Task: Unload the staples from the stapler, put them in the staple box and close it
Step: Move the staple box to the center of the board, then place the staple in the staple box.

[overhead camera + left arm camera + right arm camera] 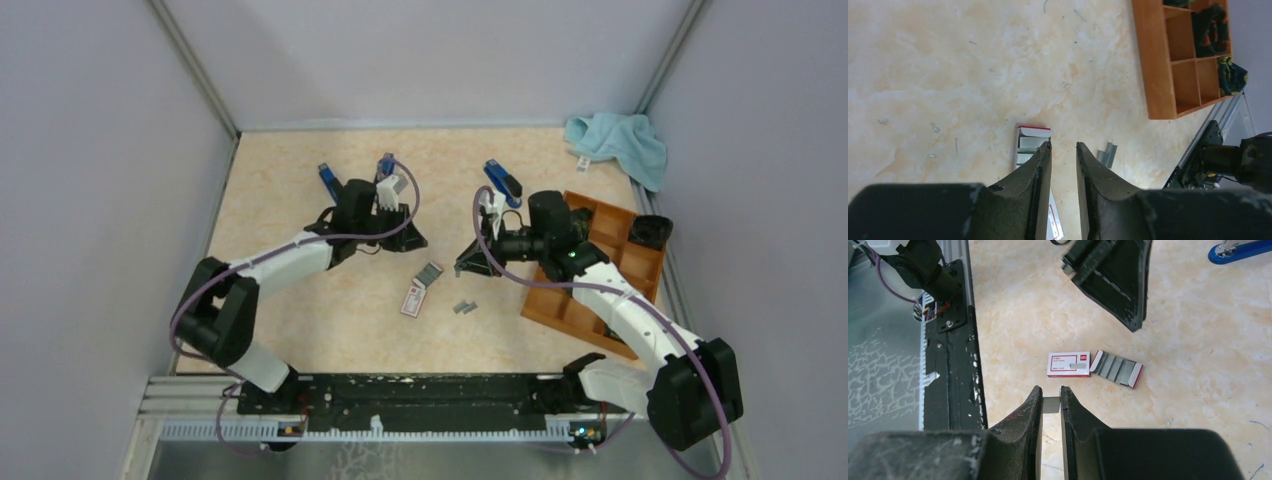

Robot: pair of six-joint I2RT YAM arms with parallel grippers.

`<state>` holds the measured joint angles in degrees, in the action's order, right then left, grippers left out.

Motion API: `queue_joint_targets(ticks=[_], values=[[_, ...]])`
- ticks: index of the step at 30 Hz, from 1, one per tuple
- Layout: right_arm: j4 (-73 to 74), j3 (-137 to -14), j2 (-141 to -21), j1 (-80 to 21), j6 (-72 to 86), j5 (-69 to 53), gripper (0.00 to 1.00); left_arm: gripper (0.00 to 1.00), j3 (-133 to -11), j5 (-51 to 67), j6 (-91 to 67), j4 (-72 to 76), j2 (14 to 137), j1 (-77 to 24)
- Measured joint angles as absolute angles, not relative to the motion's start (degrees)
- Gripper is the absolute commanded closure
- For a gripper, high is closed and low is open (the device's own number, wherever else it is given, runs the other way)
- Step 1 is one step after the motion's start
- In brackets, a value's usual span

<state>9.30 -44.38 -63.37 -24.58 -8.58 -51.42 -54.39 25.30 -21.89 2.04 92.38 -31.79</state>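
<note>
Landmark: the small white box (414, 298) with a red label lies flat on the table between the two arms.
Staples: loose grey staples (464, 307) lie on the table just to the right of the box. More strips sit in the drawer (1115, 369), which is slid out on the box's far side.
Staplers: a blue stapler (503, 182) sits well beyond the box to the right. A second stapler (325, 178) lies well beyond it to the left, partly hidden by the left arm. Whether either has staples inside cannot be seen.
Right gripper: the right gripper (1050, 388) hangs just right of the box, beyond the loose staples. Its jaws are a narrow slit apart and a grey strip shows in the slit. The strip is pinched, not lying on the table below.
Left gripper: the left gripper (1063, 145) is above the far side of the box, beyond the drawer. Its fingers are narrowly parted with bare table showing between them, so it grips nothing.
Step in hand: probably handling a strip at the spot right of the box, though setting down and lifting look alike here.
Doing it well: hold the strip square across its long sides, since thin joined staples slip or snap easily. Go low before letting go, and stay off the box so it is not nudged.
Next need: one gripper should probably steady a stapler while the other draws out its strip. The left gripper is the nearer one to the second stapler.
</note>
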Motion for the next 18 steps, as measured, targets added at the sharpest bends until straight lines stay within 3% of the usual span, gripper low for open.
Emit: queue_joint_targets(ticks=[5,10,18], values=[[9.6,-44.4,-63.4,-24.6,-9.6,-50.6,0.92,0.67,-44.9,23.9,-21.8,9.6,80.7,-31.7],[10.3,-44.4,-63.4,-24.6,-11.0,-49.4,0.92,0.59,-33.1,22.5,-21.6,15.2,70.1,-31.4],[10.8,-44.4,-63.4,-24.6,-12.7,-47.2,0.92,0.59,-24.6,15.4,-21.6,16.5,59.3,-31.2]])
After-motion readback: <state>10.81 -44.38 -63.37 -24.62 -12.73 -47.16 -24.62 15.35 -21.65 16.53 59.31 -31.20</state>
